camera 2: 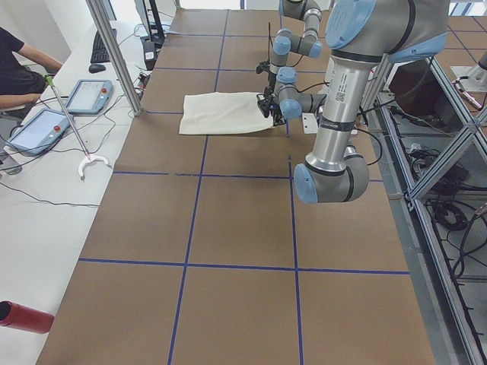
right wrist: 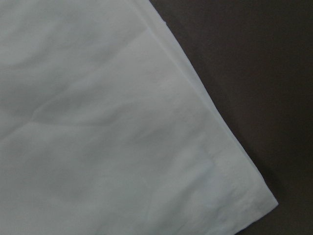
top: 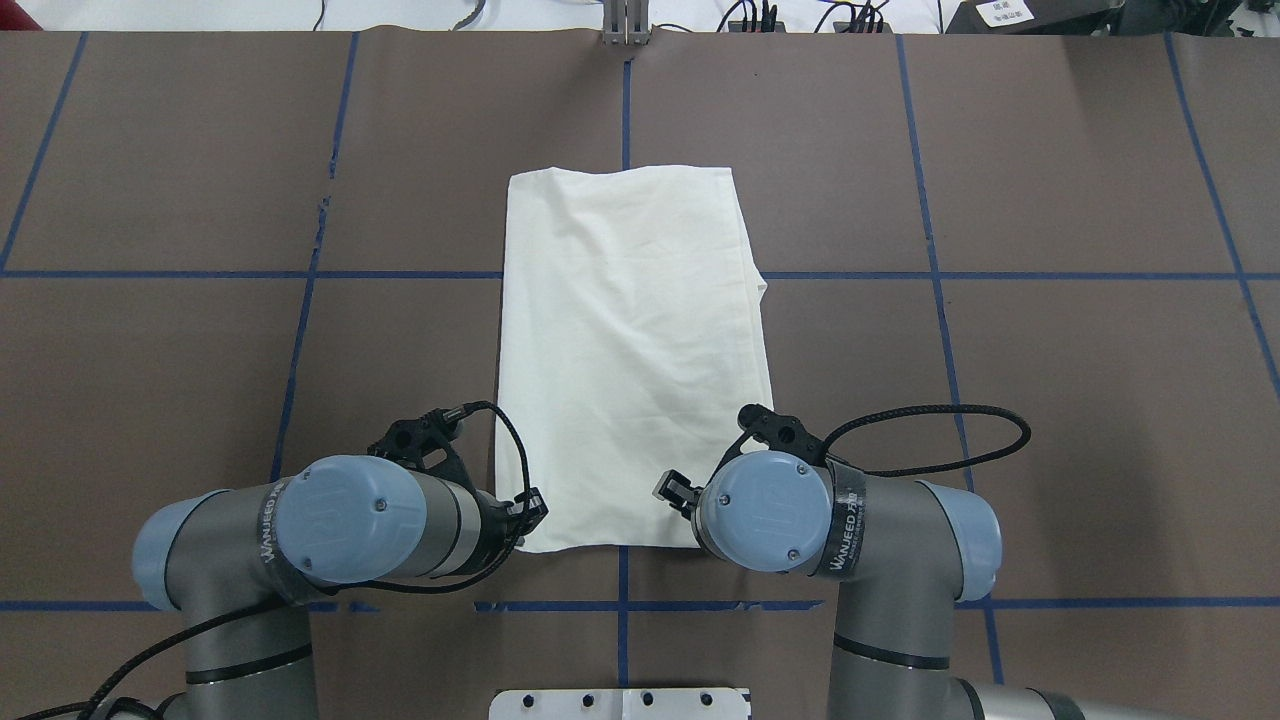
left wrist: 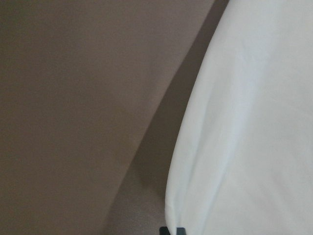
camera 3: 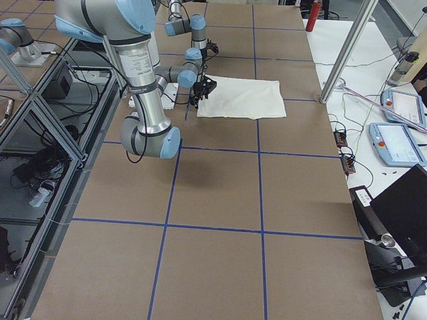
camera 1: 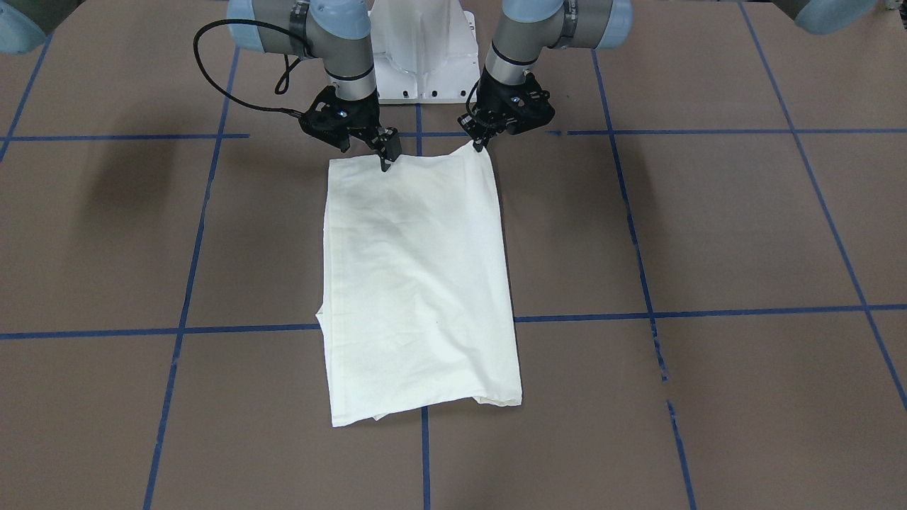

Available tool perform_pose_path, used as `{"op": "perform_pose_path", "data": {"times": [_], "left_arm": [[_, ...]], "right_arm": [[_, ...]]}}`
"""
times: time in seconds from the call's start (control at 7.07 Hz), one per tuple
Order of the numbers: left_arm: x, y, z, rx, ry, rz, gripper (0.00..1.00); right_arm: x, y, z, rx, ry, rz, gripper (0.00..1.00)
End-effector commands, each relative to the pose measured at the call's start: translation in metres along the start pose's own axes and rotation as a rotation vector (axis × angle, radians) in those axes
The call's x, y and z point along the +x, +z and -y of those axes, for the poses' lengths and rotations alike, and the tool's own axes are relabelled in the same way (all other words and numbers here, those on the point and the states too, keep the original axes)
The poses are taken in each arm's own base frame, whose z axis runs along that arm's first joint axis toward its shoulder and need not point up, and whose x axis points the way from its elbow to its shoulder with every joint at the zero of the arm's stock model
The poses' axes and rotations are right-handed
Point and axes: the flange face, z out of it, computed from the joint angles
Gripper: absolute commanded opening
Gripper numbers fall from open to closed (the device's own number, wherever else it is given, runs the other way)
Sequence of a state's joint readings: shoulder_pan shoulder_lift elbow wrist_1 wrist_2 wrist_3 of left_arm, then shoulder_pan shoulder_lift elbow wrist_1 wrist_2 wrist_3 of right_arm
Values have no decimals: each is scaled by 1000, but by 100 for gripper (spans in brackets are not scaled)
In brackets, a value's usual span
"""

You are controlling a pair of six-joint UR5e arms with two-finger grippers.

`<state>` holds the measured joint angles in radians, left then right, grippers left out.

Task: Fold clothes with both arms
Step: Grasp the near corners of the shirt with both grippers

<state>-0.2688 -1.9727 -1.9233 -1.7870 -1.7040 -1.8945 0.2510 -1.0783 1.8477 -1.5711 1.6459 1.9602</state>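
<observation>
Seen from overhead, the T-shirt (top: 630,350) lies mid-table (top: 200,400), lengthwise twelve to six o'clock, with the left gripper (camera 1: 481,145) at its seven o'clock corner and the right gripper (camera 1: 387,161) at five.

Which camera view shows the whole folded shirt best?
The exterior front-facing view: the shirt lies large and nearly whole. Overhead, the arms hide its near corners; side views show it small; wrist views show only edges.
</observation>
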Motion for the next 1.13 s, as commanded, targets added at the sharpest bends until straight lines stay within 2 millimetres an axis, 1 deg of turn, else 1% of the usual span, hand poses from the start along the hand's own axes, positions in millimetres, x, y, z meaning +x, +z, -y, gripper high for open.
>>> {"op": "perform_pose_path", "data": {"times": [0.0, 0.14, 0.57, 0.71, 0.85, 0.99], "left_arm": [[0, 0, 1, 2, -1, -1, 0], [0, 0, 1, 2, -1, -1, 0], [0, 0, 1, 2, -1, -1, 0], [0, 0, 1, 2, -1, 0, 0], [0, -1, 2, 5, -1, -2, 0], [1, -1, 3, 6, -2, -3, 0]], "right_arm": [[1, 7, 0, 5, 4, -13, 100], [3, 15, 0, 9, 3, -29, 100], [4, 21, 0, 11, 6, -39, 100], [4, 21, 0, 10, 8, -40, 99], [3, 19, 0, 9, 9, -37, 65], [3, 19, -1, 7, 3, -36, 30]]}}
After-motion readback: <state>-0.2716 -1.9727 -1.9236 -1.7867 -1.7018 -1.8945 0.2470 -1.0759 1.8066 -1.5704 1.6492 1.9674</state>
